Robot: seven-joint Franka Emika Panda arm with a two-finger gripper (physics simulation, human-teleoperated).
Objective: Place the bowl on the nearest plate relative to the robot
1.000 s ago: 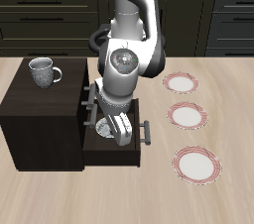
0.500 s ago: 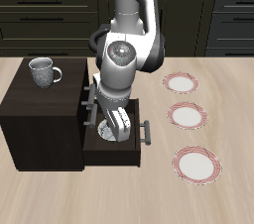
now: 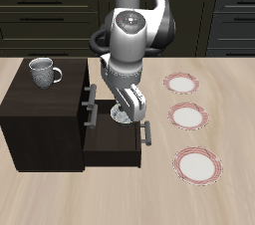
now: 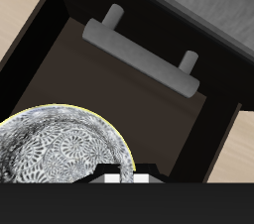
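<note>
My gripper is shut on the rim of the bowl and holds it just above the open drawer. In the wrist view the bowl shows its dark speckled inside, with my fingertips at its rim and the drawer's dark interior below it. Three identical plates with red striped rims lie in a row beside the cabinet. One plate is farthest back, closest to the robot's base. A second plate is in the middle and a third plate is nearest the front edge.
A grey handled mug stands on top of the dark cabinet. The drawer's bar handle sticks out on the side toward the plates. Dark kitchen cabinets line the back.
My gripper has risen out of the drawer with the bowl in it and moved slightly toward the back. The plates and the mug have not moved.
</note>
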